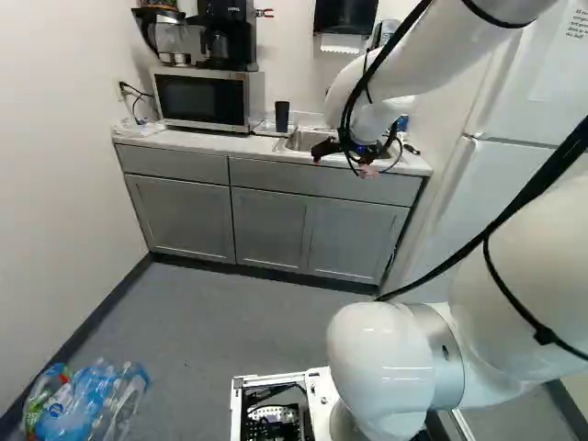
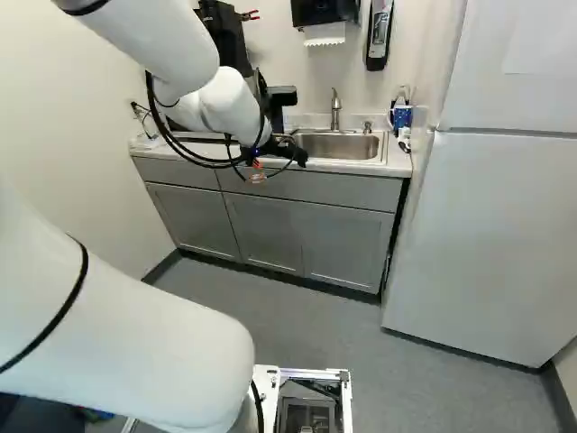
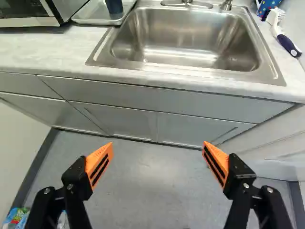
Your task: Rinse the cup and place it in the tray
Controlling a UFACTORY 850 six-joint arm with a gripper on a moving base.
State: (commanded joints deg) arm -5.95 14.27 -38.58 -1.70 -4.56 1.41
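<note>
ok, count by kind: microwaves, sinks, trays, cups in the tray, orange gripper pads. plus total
Microwave: 1
Sink: 1
Tray: 1
Cup in the tray: 1
Orange gripper pads: 2
Total: 6

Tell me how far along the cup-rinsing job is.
The cup already stands in the tray beside the sink, so placing looks done. Nothing is in hand: the gripper is open. I cannot tell whether the cup was rinsed; if so, probably nothing is left.
</note>
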